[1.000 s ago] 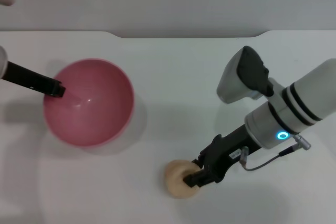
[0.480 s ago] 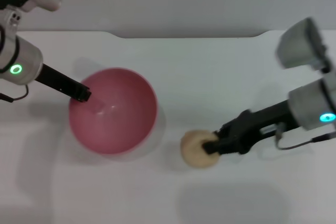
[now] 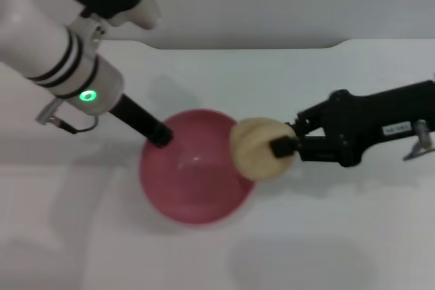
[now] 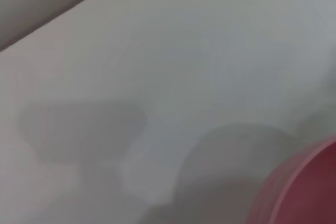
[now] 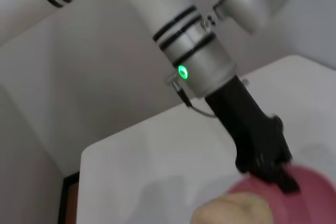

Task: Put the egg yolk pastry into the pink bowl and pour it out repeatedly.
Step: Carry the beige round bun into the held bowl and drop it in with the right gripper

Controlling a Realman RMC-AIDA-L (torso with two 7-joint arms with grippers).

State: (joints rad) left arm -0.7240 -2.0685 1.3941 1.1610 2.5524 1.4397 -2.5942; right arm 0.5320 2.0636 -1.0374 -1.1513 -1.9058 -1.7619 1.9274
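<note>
The right gripper (image 3: pixel 282 147) has its fingers clamped on the egg yolk pastry (image 3: pixel 257 148), holding it in the air over the right rim of the pink bowl (image 3: pixel 194 168). The left gripper (image 3: pixel 162 136) pinches the bowl's far left rim, the bowl sitting on the white table (image 3: pixel 217 79)

Head cam looks down from above at the counter (image 3: pixel 285 86), both arms coming in from the sides, bowl (image 3: pixel 194 181) mid-frame. Left wrist cam sits very close to the counter (image 4: pixel 184 51), catching only the bowl rim (image 4: pixel 310 177) at one corner. Right wrist cam looks across the counter (image 5: pixel 157 150) toward the left arm (image 5: pixel 199 61) and the wall behind, bowl (image 5: pixel 304 187) at the frame edge. All three share bowl + counter.
</note>
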